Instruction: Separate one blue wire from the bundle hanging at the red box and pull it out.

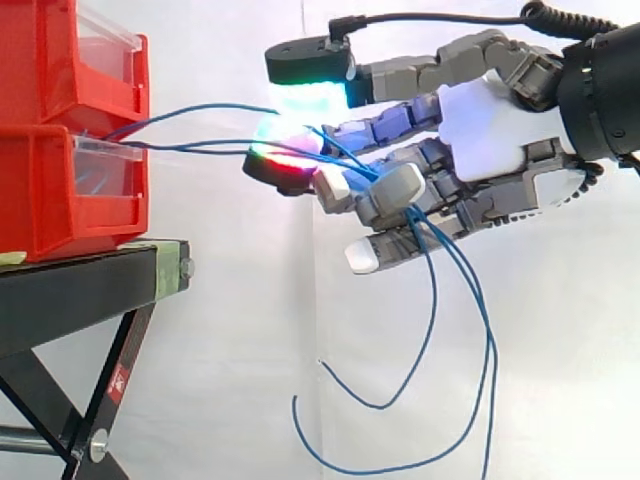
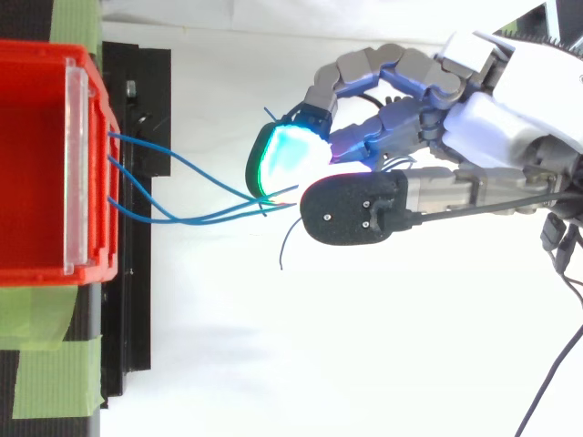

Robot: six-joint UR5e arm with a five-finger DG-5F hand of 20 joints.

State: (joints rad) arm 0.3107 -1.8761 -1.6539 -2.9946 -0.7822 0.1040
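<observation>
The thin blue wires (image 1: 200, 148) stretch from the lower of the stacked red plastic bins (image 1: 70, 130) to the hand (image 1: 480, 130), whose fingers curl round several together (loose ends dangle beneath). A black metal stand (image 1: 80, 285) with green tape strips (image 2: 46, 364) carries the bins.

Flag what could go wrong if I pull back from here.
1. Several blue wires run from the red bin into the hand, with loose ends hanging below it, so pulling back would likely drag out more than one.
2. The wires run slack to the bin; a hard pull might shift it on the black stand.
</observation>
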